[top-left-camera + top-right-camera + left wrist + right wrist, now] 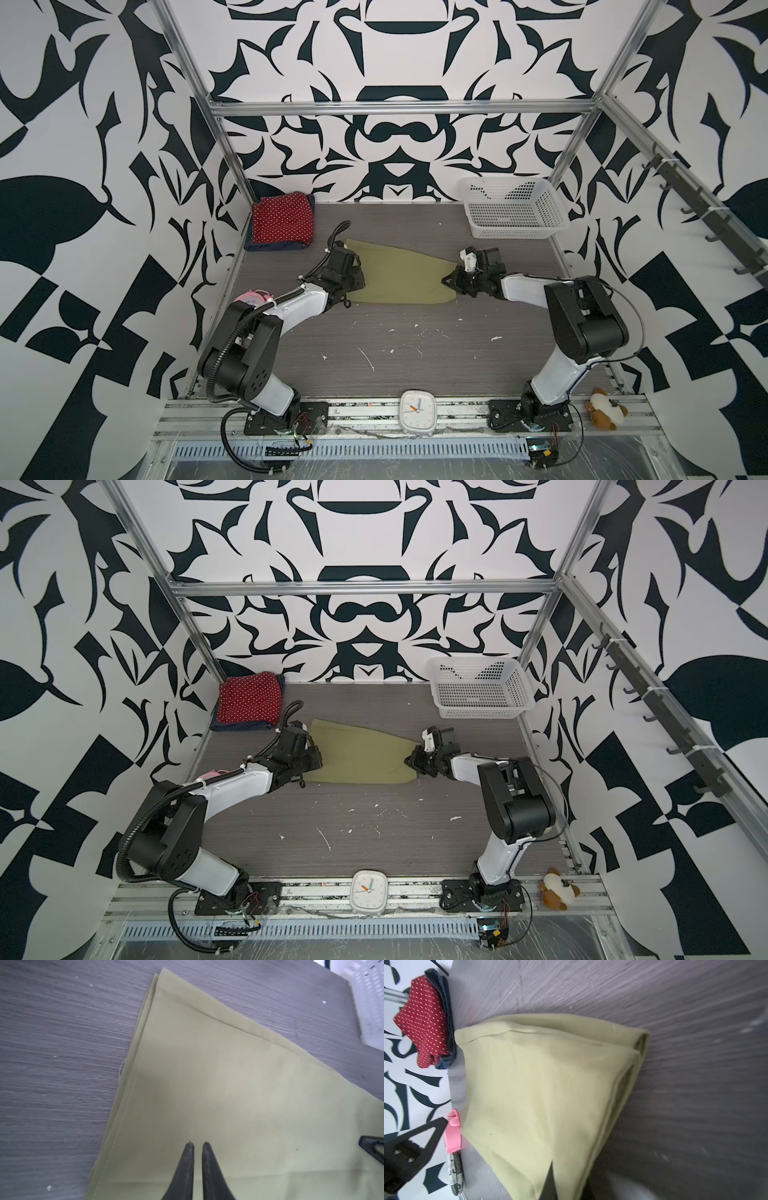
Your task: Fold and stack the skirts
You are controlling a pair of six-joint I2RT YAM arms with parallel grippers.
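Soft, even light falls from overhead. Both top views are bright and sharp, though the aluminium frame bars [399,109] bow toward the edges. Shadows on the grey wood-grain tabletop [415,353] are faint. My wrist views smear: the grain streaks, the plain olive-green cloth skirt [228,1084] carries a dim patch, and the white perforated plastic basket [367,1001] is blurred and washed out.

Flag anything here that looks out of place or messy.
White flecks dot the table's near half, perhaps chipped paint. A clock and a plush bear lie on the front rail. The green skirt looks neat.
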